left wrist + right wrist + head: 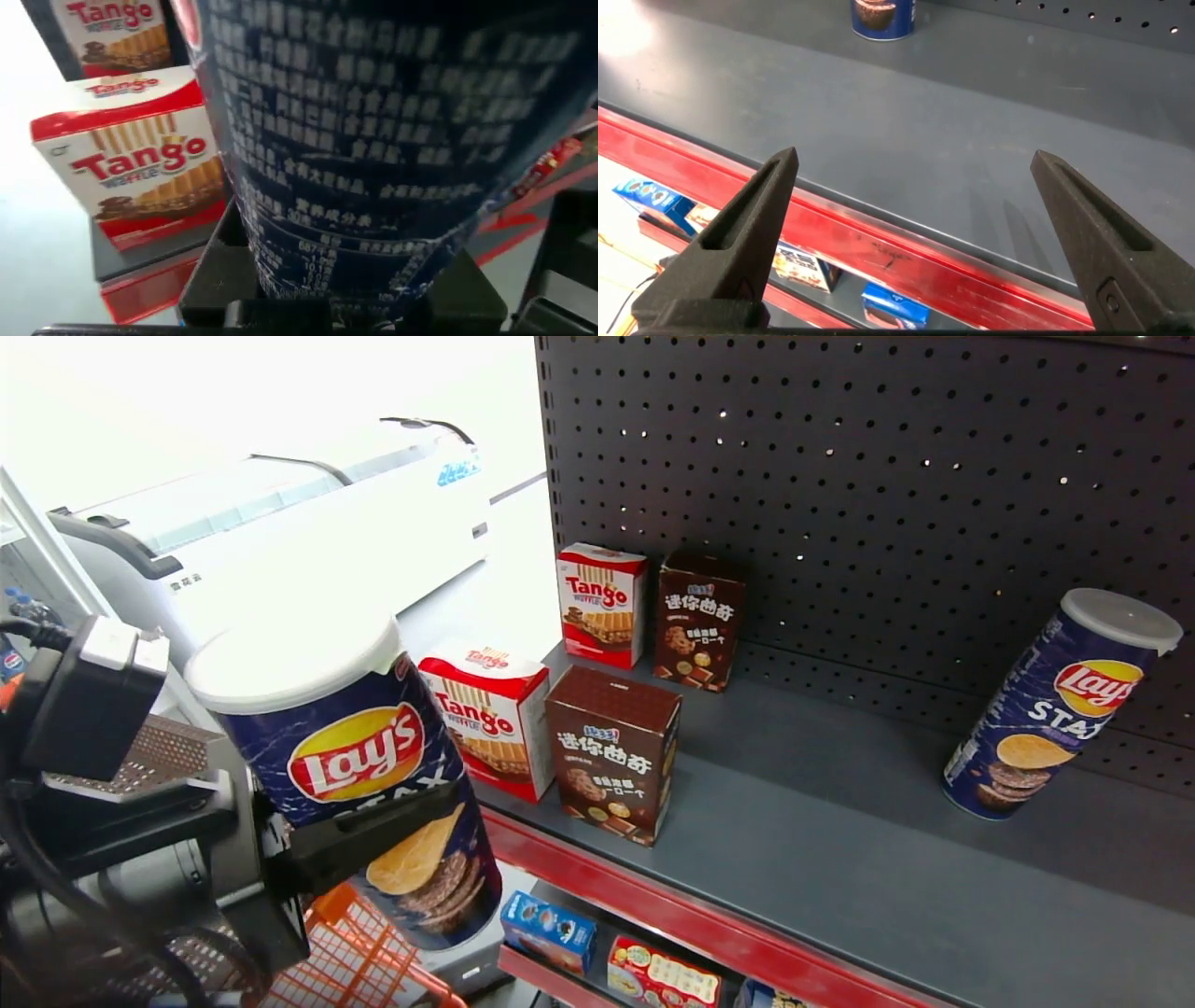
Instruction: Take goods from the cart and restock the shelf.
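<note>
Currently, left jaws clamp chip can [347, 758] near shelf [840, 859]; right jaws gape

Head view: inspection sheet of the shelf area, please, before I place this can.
Surface: grey shelf, bare in the middle.
Job's things: can in left gripper; second can standing in front of pegboard; wafer boxes and cookie boxes upright at left; orange cart below can.
Clutter: nothing seen.
Grippers: left gripper shut on can; right gripper open above shelf's front edge.
Cables: black cables by left arm.
Surroundings: white freezer at left; packs below shelf.
</note>
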Available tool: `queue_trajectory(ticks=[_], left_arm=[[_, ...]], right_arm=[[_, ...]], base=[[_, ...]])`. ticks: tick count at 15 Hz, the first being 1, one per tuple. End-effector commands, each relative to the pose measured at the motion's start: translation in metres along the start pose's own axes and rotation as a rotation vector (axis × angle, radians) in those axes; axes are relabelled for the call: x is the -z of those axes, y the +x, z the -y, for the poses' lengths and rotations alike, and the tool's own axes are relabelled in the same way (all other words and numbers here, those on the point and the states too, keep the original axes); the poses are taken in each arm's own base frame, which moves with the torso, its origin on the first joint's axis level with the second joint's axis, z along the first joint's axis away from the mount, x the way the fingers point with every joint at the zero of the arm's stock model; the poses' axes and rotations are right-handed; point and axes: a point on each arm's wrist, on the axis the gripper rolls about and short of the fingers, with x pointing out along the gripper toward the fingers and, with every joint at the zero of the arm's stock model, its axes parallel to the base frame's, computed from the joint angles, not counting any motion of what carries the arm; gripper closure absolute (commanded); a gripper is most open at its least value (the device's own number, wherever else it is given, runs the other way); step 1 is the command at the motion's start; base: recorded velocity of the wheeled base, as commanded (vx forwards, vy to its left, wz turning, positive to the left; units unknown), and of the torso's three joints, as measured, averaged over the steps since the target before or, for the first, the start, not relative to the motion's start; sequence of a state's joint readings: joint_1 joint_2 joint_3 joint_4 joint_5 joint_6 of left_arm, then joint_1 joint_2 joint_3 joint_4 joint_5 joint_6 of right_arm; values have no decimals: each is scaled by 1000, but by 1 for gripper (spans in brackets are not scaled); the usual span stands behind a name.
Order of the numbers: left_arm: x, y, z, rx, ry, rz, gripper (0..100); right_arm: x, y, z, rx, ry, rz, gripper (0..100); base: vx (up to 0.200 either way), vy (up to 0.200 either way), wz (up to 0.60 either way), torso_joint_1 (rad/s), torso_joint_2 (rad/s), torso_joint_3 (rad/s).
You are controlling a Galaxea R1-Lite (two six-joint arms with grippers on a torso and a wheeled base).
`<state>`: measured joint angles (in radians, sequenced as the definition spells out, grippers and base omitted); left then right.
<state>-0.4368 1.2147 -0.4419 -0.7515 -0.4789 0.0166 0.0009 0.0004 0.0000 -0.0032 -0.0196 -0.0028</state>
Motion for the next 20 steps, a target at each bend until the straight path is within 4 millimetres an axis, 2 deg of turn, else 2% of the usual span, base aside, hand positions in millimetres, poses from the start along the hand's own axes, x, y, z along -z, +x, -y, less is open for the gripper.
queue_trajectory(ticks=[1,4,8,14,20], left_arm=[[1,-2,6,43,3,4,100],[-1,-1,6,54,6,9,100],[-2,4,19,153,9,12,100],[-1,5,20,196,23,12,100],[-1,4,20,193,21,10,100]], right_arm=[[0,0,0,0,0,0,0],[0,0,0,1,1,2,0],[0,0,0,1,0,2,0],[0,0,0,1,1,2,0],[0,0,0,1,1,2,0]], base=[[0,0,0,0,0,0],[0,0,0,0,0,0],[0,0,-600,2,2,5],[0,0,-600,3,4,3],[0,0,0,0,0,0]])
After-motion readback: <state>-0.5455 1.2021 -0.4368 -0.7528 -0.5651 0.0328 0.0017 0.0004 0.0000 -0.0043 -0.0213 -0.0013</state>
